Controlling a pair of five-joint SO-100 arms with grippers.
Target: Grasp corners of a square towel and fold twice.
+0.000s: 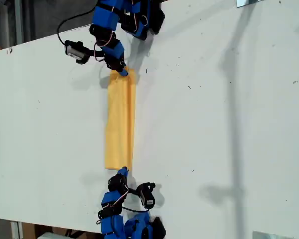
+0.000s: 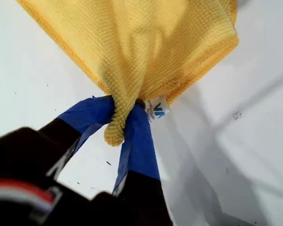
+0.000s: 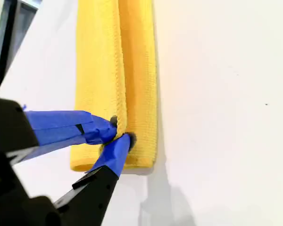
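Two grips on the towel, a long narrow strip mid-table in the exterior view. My first gripper pinches a bunched corner beside the pale tag; my second gripper clamps the fold edge. Likely light, limp terry, sags; hold corners.

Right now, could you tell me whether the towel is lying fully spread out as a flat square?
No, the towel lies folded into a narrow strip, a gripper at each end.

The towel runs past the first wrist view's edge; print on its tag is too small to read.
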